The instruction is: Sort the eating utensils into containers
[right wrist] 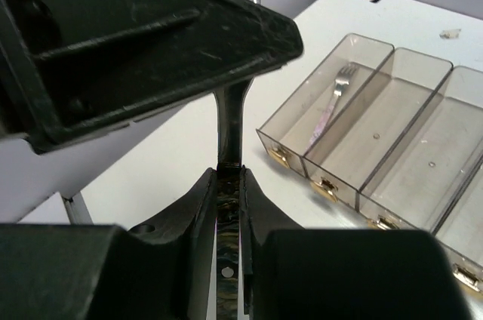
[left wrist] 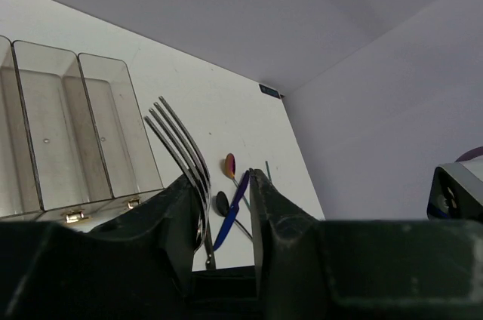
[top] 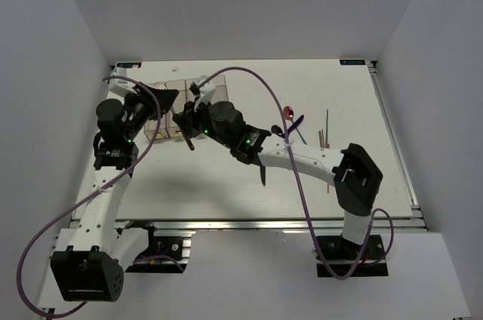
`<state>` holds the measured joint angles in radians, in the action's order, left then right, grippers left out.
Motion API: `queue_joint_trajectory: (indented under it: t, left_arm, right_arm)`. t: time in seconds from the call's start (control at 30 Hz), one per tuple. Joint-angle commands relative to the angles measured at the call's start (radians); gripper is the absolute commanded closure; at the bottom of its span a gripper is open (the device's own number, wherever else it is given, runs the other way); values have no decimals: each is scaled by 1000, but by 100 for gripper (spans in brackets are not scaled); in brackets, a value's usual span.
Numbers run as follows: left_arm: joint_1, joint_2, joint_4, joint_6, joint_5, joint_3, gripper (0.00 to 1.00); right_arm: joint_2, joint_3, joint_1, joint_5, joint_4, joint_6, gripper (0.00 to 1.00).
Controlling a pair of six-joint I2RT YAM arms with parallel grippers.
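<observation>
My right gripper [right wrist: 229, 176] is shut on the handle of a silver fork [right wrist: 229, 116] and holds it in the air by the near end of the containers [right wrist: 377, 146]. The fork's tines [left wrist: 181, 143] rise between the fingers of my left gripper [left wrist: 220, 176], which is open around them; the fork lies close to its left finger [left wrist: 177, 214]. In the top view the two grippers meet [top: 177, 112] in front of the clear bins [top: 211, 93]. A second fork [right wrist: 337, 86] lies in the end bin.
On the table to the right lie a pink-red spoon [left wrist: 229, 165], a dark spoon [left wrist: 222, 202], a blue knife [left wrist: 231, 218] and chopsticks [top: 324, 135]. A black knife [top: 262, 173] lies by the right forearm. White walls enclose the table.
</observation>
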<state>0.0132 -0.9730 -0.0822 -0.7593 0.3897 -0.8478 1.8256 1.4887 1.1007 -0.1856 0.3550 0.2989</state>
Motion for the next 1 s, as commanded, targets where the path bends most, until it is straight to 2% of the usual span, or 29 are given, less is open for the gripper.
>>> queue_joint_trajectory:
  t: [0.0, 0.03, 0.17, 0.2, 0.33, 0.4, 0.43, 0.47, 0.53, 0.6, 0.7, 0.83, 0.97]
  left_arm:
    - [-4, 5, -24, 1, 60, 4, 60]
    - [-4, 0, -10, 6, 63, 3, 65]
    - [-4, -27, 74, 84, 52, -31, 100]
    - [-4, -32, 125, 131, 38, -42, 100]
    - [-4, -58, 156, 238, 5, -82, 100]
    - [-4, -88, 136, 284, -8, -105, 100]
    - [-4, -101, 125, 302, -14, -114, 100]
    - [-5, -139, 118, 339, -21, -126, 100]
    - [-10, -183, 98, 383, -58, -169, 100]
    - [-71, -264, 90, 439, -61, -221, 100]
    - [-142, -393, 44, 523, 37, -298, 100]
    - [-219, -563, -5, 548, 176, -411, 100]
    - [-249, -645, -255, 463, 221, -398, 100]
  right_arm:
    - [-32, -5, -1, -43, 22, -27, 100]
    - [-29, -2, -1, -41, 21, -29, 100]
    - [-22, 5, -1, -46, 19, -32, 100]
    - [-23, 4, -1, -45, 18, -32, 100]
    - [-38, -10, -2, -31, 24, -49, 100]
    - [-52, -24, -10, -3, 35, -61, 71]
    - [-58, -36, -13, -3, 32, -60, 42]
    - [-66, -45, -16, -5, 24, -61, 27]
    - [-106, -91, -28, -14, 10, -61, 17]
    - [-181, -148, -45, -41, -10, -55, 15]
    - [-331, -306, -67, -93, -30, -31, 14]
    - [-527, -485, -73, -114, -74, -1, 12]
    - [-698, -634, -73, -138, -113, 13, 11]
